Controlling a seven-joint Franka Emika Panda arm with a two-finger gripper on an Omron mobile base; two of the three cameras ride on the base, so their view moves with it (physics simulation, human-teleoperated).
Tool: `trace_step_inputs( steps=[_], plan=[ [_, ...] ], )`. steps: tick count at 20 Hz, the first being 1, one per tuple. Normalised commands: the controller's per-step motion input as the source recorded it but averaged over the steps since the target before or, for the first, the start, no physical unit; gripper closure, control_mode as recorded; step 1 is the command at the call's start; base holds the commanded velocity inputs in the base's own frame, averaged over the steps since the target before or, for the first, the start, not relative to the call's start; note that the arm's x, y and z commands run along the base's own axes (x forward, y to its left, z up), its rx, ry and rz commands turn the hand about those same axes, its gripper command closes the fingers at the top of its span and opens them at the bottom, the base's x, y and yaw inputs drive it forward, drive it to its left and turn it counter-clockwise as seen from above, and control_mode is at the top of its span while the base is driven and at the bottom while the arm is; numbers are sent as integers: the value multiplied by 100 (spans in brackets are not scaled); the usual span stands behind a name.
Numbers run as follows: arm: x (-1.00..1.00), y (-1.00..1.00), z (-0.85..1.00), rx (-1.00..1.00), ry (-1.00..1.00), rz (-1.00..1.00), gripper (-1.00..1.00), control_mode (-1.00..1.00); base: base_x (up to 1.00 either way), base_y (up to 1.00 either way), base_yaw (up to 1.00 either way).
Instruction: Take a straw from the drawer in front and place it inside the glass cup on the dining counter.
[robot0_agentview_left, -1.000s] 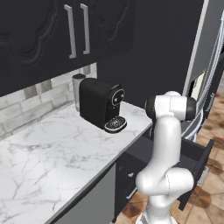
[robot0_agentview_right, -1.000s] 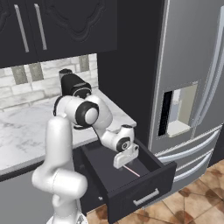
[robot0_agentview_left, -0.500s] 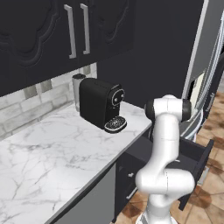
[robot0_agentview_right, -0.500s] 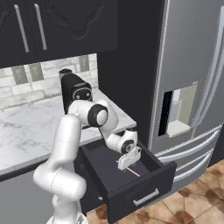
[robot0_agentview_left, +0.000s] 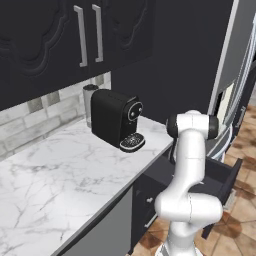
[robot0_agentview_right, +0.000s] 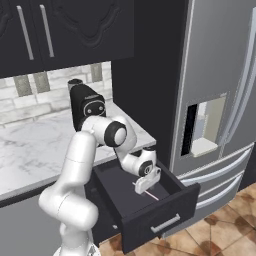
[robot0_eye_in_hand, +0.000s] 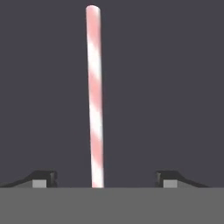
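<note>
Looking at my feeds from left to right: on the far left there's the smaller marble worktop (robot0_agentview_left: 60, 185), white with grey veins and a smooth look, with a boxy glossy black coffee machine (robot0_agentview_left: 116, 119) sitting on it under the tall dark cabinet doors (robot0_agentview_left: 75, 35) with their slim vertical silver handles.

Moving right, the drawer (robot0_agentview_right: 150, 207) is already pulled out, so that part is done. It's a shallow matte charcoal box with a flat front and a thin silver bar handle. The arm reaches down into it, and the gripper (robot0_agentview_right: 145, 184) hangs right over the straw (robot0_agentview_right: 152, 195), which lies flat on the drawer floor.

In the hand view the straw (robot0_eye_in_hand: 95, 100) is a skinny straight tube, pale with soft pink spiral stripes, running up the middle between my two dark fingertips (robot0_eye_in_hand: 43, 178). Jaws stand wide apart, one on each side, neither touching it, so nothing is grabbed yet.

Further right is the big brushed grey fridge (robot0_agentview_right: 220, 90), all flat metal panels.

So I'd say we're early on: drawer open, straw lined up. Left to do: pinch it, lift it, carry it to the cup on the dining counter, drop it in.
</note>
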Motion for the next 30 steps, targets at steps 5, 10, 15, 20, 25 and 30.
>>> trace_step_inputs(
  steps=[5, 10, 15, 20, 25, 30],
  plan=[
    [0, 5, -54, 0, 0, 0, 100, -100, 0, 0, 0],
    [-1, 0, -27, 0, 0, 0, 100, -100, 0, 0, 0],
    [-6, 0, -2, 0, 1, 0, 100, -100, 0, 0, 0],
    [-18, 0, 6, 0, 0, -1, 100, -100, 0, 0, 0],
    [-8, 0, 55, 0, 1, -3, 100, -100, 0, 0, 0],
    [-30, 0, 99, 0, 0, -2, 100, -100, 0, 0, 0]
  ],
)
